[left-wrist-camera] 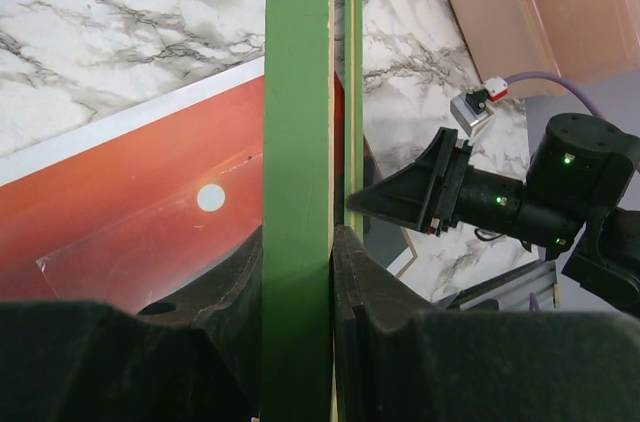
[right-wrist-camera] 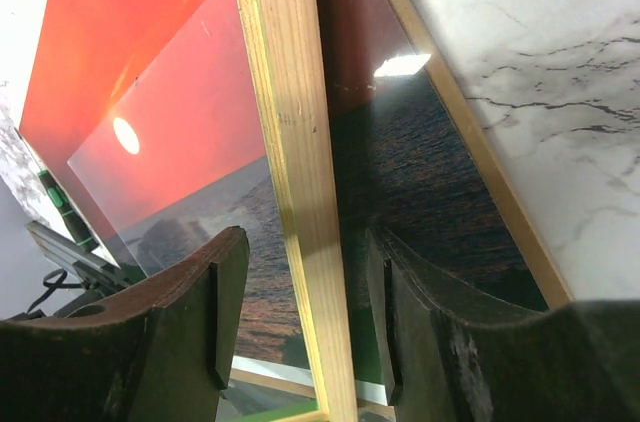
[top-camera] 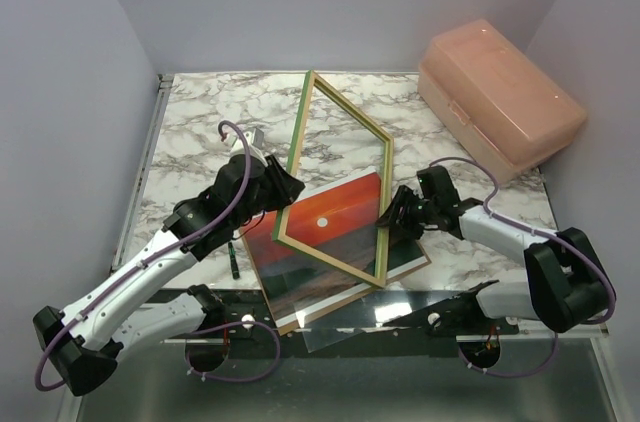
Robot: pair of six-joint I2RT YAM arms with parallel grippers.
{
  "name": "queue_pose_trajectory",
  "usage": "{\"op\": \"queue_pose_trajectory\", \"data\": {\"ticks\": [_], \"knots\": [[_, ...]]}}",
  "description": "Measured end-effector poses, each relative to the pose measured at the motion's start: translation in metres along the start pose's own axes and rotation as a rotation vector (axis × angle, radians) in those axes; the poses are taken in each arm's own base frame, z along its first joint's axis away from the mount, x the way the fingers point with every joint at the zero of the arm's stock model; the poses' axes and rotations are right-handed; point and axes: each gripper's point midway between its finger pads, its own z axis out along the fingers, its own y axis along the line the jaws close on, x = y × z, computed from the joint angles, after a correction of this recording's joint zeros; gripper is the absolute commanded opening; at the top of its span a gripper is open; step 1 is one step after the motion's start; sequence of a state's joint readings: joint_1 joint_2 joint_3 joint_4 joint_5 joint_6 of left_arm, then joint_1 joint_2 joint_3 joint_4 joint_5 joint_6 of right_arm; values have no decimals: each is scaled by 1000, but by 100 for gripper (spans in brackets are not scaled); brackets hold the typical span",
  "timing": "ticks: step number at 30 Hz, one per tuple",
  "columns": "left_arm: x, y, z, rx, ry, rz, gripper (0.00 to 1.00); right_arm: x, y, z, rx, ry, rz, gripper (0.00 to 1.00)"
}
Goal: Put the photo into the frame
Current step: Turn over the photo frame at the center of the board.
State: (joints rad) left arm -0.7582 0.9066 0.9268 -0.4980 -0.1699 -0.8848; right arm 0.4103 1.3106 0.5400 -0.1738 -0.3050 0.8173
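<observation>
Container: one pink translucent lidded box (top-camera: pixel 500 102), lid closed, on the table (top-camera: pixel 200 122) well beyond the right gripper (top-camera: pixel 385 214) on its outer side. Cannot tell what is in it.

Frame (left-wrist-camera: pixel 297 92): raised at a tilt between the two grippers, long axis running from far to near. Its near short rail is low over the photo (top-camera: pixel 330 204) and its far corner is highest. The green face is toward the left wrist camera, the pale wood toward the right wrist camera.

Left gripper (top-camera: pixel 287 188): clamped on the frame's left long rail, with a finger pressed against each side of the green rail.

Right gripper: jaws apart, straddling the right long rail. A gap shows on both sides of the wood, so there is no contact.

Photo: flat on the table, print side up, below and between both grippers, partly under the frame. Its long axis runs across from the left gripper toward the right one. The red sky edge lies on the far side and the dark water nearer the arm bases. The white sun sits just beside the left gripper's fingers.

A tan board edge (right-wrist-camera: pixel 480 152) shows along the photo's side. A clear sheet (top-camera: pixel 400 312) lies near the right arm's base. A dark marker (top-camera: pixel 232 262) lies under the left arm.
</observation>
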Motion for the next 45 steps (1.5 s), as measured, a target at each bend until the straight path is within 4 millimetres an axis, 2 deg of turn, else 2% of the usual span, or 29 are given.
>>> {"op": "queue_pose_trajectory", "data": {"ticks": [6, 12, 15, 17, 21, 25, 27, 32, 37, 45], "knots": [[15, 15, 5, -21, 19, -39, 13, -2, -1, 6, -4, 1, -5, 46], [17, 24, 7, -30, 5, -45, 38, -3, -8, 9, 14, 6, 1, 25], [31, 49, 9, -107, 35, -13, 47, -5, -9, 10, 12, 4, -17, 13], [41, 65, 9, -157, 63, 6, 50, -6, -8, 10, 10, 2, -32, 7], [65, 92, 9, -244, 141, 46, 50, -8, -7, 8, 25, 3, -49, 0], [85, 111, 14, -325, 222, 77, 41, -16, -8, 7, 63, -4, -70, 0], [90, 117, 15, -352, 248, 89, 35, -20, -9, 7, 86, -7, -83, 0], [97, 132, 18, -443, 316, 145, 28, -33, -7, 2, 134, -22, -113, 0], [89, 131, 23, -482, 332, 191, 27, -55, 2, -3, 160, -66, -143, 0], [48, 129, 46, -520, 307, 232, 23, -90, 16, 11, 179, -92, -154, 0]]}}
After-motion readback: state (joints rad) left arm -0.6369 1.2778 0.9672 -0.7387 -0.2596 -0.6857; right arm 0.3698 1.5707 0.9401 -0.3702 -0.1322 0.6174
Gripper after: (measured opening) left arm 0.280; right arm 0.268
